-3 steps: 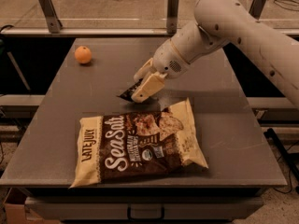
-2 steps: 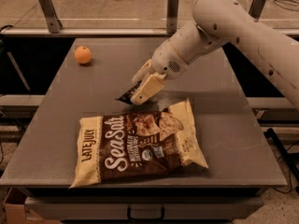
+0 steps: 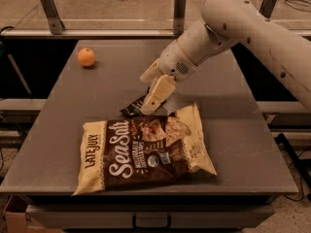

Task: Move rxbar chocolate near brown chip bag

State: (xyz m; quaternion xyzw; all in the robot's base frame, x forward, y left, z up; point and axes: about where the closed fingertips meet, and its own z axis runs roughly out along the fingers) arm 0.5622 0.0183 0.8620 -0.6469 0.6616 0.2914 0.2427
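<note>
The rxbar chocolate (image 3: 131,108), a small flat black wrapper, lies on the table just above the top edge of the brown chip bag (image 3: 143,151). The bag lies flat at the front middle of the table, printed "Late July" and "Sea Salt". My gripper (image 3: 144,106) reaches in from the upper right on a white arm and is open over the bar's right end. Its cream fingers (image 3: 158,93) cover part of the bar. The bar's left end sticks out past the fingertips, close to the bag.
A round orange fruit (image 3: 86,57) sits at the table's (image 3: 243,144) back left. Metal posts and a rail run behind the back edge. The table's front edge is just below the bag.
My gripper has moved a little down and toward the chip bag, letting go of the bar. The bag and the orange have not moved.
</note>
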